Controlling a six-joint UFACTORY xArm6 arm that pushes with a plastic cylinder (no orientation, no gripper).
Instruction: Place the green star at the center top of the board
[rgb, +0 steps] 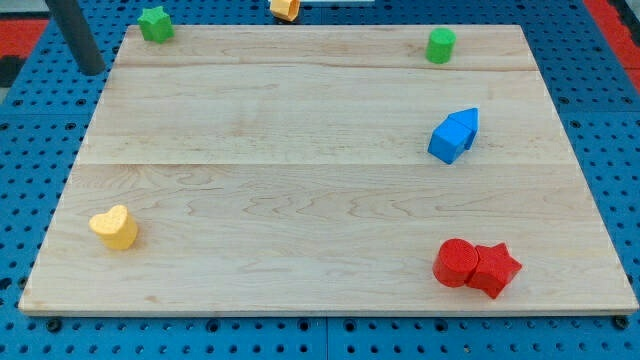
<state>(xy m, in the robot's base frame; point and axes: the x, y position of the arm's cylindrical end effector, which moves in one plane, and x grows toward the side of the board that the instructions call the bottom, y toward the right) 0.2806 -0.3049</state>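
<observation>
The green star (154, 23) is sitting at the upper left corner of the wooden board (300, 190), right by its top edge. The rod is standing off the board in the upper left of the frame, and its tip (92, 72) is resting just left of and slightly below the star, bare and touching no block. So the star is lying to the tip's right, and the center top is lying further right, near the orange block (285, 9).
</observation>
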